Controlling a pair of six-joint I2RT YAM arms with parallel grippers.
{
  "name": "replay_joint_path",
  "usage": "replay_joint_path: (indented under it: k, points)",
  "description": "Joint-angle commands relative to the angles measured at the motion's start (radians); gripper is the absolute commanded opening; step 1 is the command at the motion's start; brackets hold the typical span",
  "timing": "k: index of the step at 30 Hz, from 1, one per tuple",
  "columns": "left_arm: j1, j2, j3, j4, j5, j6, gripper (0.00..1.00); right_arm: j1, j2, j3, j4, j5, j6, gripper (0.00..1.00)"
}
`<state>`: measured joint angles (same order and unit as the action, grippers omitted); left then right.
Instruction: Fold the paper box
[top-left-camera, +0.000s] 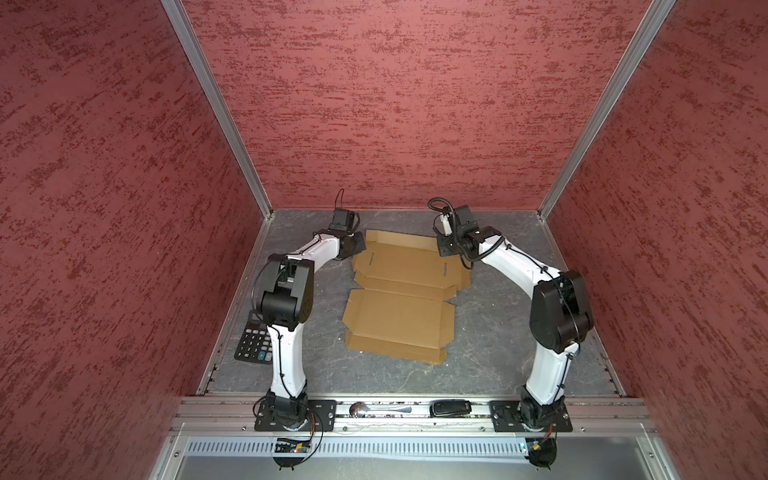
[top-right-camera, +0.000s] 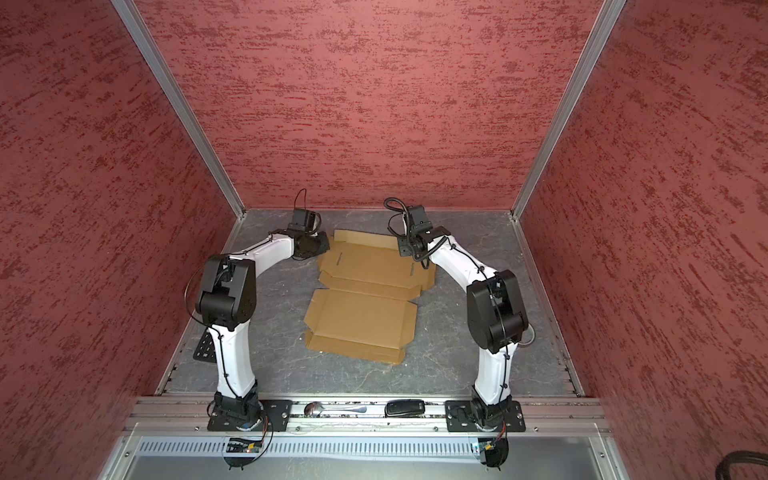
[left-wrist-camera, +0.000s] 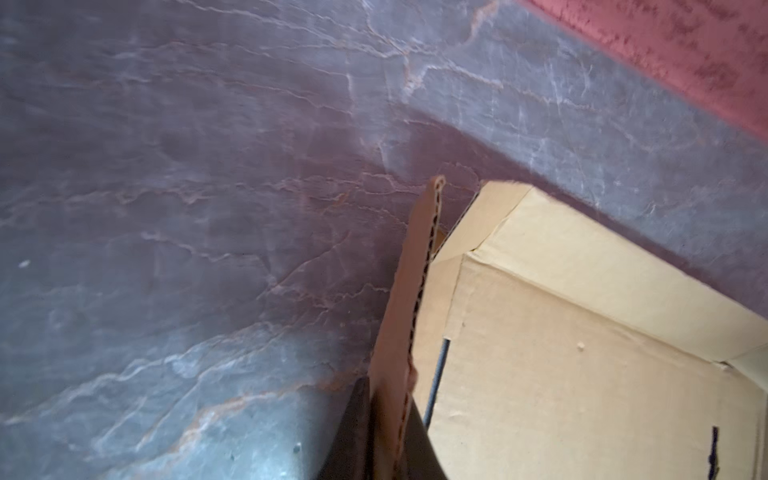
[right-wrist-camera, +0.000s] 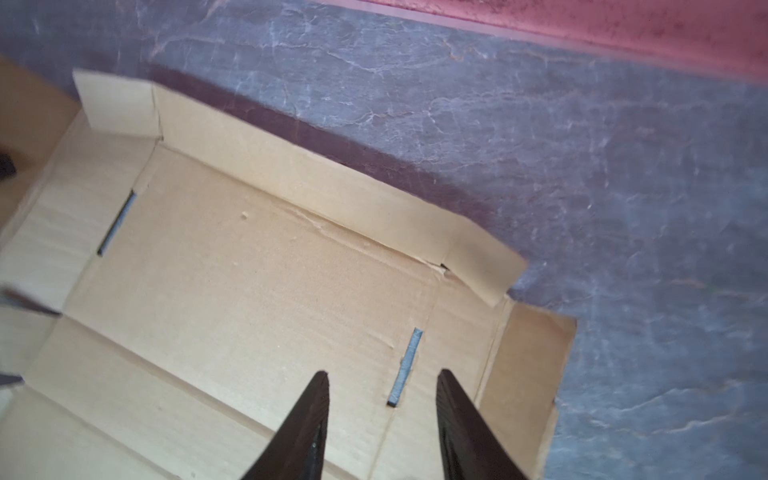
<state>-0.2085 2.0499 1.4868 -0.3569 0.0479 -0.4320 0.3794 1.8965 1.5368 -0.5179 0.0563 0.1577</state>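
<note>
Left gripper (left-wrist-camera: 388, 415): fingers pinched on a raised side flap (left-wrist-camera: 409, 299) of the paper box (top-left-camera: 397, 316), with the corrugated edge standing up between them. Right gripper (right-wrist-camera: 382, 376): fingers spread with nothing between, hovering over the far panel beside a slot (right-wrist-camera: 405, 365). The box otherwise lies open and mostly flat on the grey veined table (top-left-camera: 490, 345), between the two arms.

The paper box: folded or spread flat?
The paper box is mostly spread flat; one side flap stands raised, pinched in the left gripper.

On the table (top-left-camera: 490, 332), paper box (top-left-camera: 395, 316); calculator (top-left-camera: 249, 345) leftward.
</note>
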Motion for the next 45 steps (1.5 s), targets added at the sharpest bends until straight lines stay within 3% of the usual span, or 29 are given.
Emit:
replay_joint_path:
  k: [1, 6, 12, 22, 26, 35, 45]
  points:
    - [-0.003, -0.053, -0.049, 0.087, -0.054, -0.078, 0.13, -0.018, -0.023, -0.01, 0.056, -0.042, 0.136, 0.44]
    - [-0.002, -0.081, -0.1, 0.13, -0.092, -0.126, 0.13, -0.028, -0.025, -0.031, 0.089, -0.068, 0.191, 0.45]
    - [0.0, -0.065, -0.111, 0.12, -0.053, -0.131, 0.14, -0.031, -0.023, -0.042, 0.103, -0.09, 0.203, 0.46]
    - [0.04, -0.028, -0.031, -0.036, 0.031, 0.017, 0.4, -0.031, -0.035, -0.088, 0.14, -0.143, 0.235, 0.47]
    - [0.062, 0.009, 0.045, -0.124, 0.052, 0.1, 0.45, -0.031, -0.051, -0.126, 0.172, -0.194, 0.285, 0.47]
    - [0.058, 0.114, 0.23, -0.319, 0.065, 0.263, 0.44, -0.017, -0.083, -0.207, 0.227, -0.251, 0.42, 0.46]
    - [0.044, 0.139, 0.273, -0.336, 0.047, 0.303, 0.3, 0.018, -0.063, -0.225, 0.251, -0.26, 0.493, 0.45]
